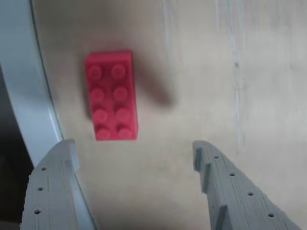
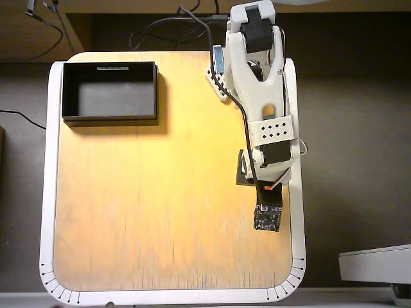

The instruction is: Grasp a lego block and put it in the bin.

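One lego block (image 1: 111, 95) in the upper left of the wrist view, red, studs up, long axis running top to bottom of the frame, lying flat on the pale wooden table (image 1: 230, 72) with a soft shadow off its right side. Not visible in the overhead view — presumably hidden beneath the arm (image 2: 260, 96) at the right of that frame. Just left of the block, the table's white rim (image 1: 24, 86), curving down the left edge of the picture. Below the block, at the bottom of the wrist view, the gripper (image 1: 134, 148) part open and holding nothing: left finger at lower left over the rim, right finger at lower right, bare wood between them. Block clear of both fingers and ahead of the gap, sitting nearer the left finger's line than the middle. Farther out, in the overhead view, the bin (image 2: 110, 91) at upper left of the table, black-walled, apparently empty, well apart from the arm on the right side. Step in hand, by the look of it: approach and line-up, grasp not yet made. Next move likely calls for reaching forward and a little toward the left of the wrist frame to centre the block between the fingers, dropping to table level, then closing across the short sides — with care for the rim so close by.
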You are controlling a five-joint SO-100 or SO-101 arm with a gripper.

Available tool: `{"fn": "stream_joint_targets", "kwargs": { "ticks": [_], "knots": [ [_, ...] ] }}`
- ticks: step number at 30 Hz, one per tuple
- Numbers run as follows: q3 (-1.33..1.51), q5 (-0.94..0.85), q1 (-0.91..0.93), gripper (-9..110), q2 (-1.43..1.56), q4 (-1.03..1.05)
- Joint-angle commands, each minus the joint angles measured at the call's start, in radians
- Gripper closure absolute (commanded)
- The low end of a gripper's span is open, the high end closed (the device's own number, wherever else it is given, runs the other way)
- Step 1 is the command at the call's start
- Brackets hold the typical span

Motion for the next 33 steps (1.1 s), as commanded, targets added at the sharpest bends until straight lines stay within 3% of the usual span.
{"fn": "stream_joint_targets", "kwargs": {
  "ticks": [1,33],
  "knots": [
    [-0.124,-0.009,-0.014,77,-0.005,-0.038],
    [-0.124,0.005,-0.044,80,-0.115,-0.192]
  ]
}}
